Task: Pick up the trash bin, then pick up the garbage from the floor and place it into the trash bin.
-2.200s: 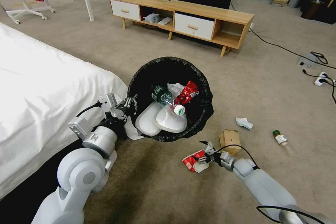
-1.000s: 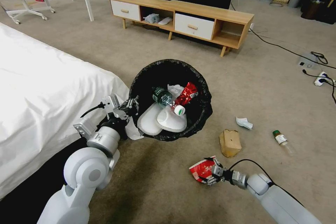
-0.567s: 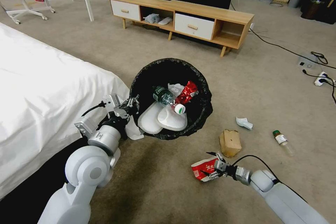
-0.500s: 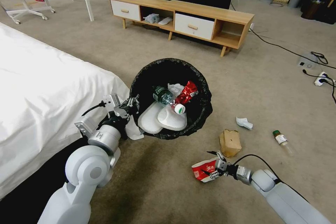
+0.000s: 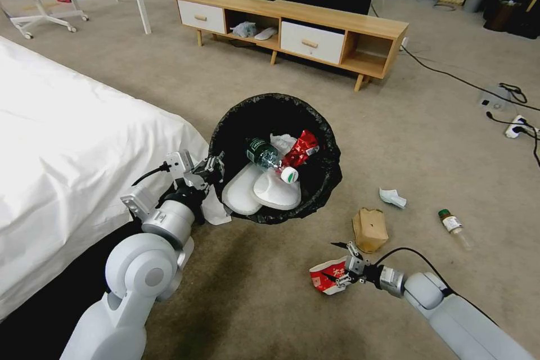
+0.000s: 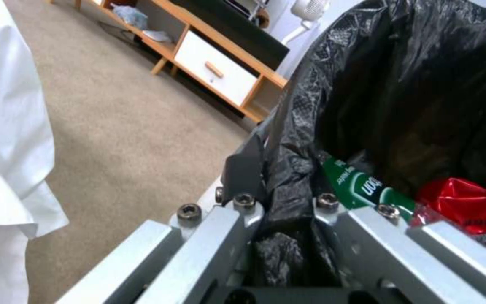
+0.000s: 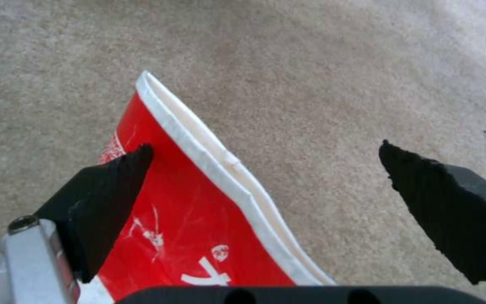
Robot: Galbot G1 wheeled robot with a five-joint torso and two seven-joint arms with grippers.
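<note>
The round white plastic trash bin with its black bag liner (image 5: 323, 180) is held off the beige carpet floor (image 5: 225, 95) beside the white-sheeted bed (image 5: 67, 140); the liner covers nearly all of its white wall. The left claw (image 5: 211, 171) is clenched on the bin's rim, liner bunched between its fingers (image 6: 243, 169). Inside lie one clear green-labelled bottle (image 5: 264, 156), one crumpled red foil wrapper, one white tissue (image 5: 281, 142) and two flat white slippers (image 5: 264, 191), partly overlapping.

The right claw (image 5: 342, 261) is spread wide around one flattened red-and-white paper cup (image 5: 328, 277), its long axis running leftward away from the claw, rim outward. In the right wrist view only one finger (image 7: 114, 181) overlaps the cup; contact is unclear.

On the floor: one brown paper bag (image 5: 369, 229), one white tissue scrap (image 5: 392, 197), one green-capped clear bottle (image 5: 454, 226) pointing away-left.
</note>
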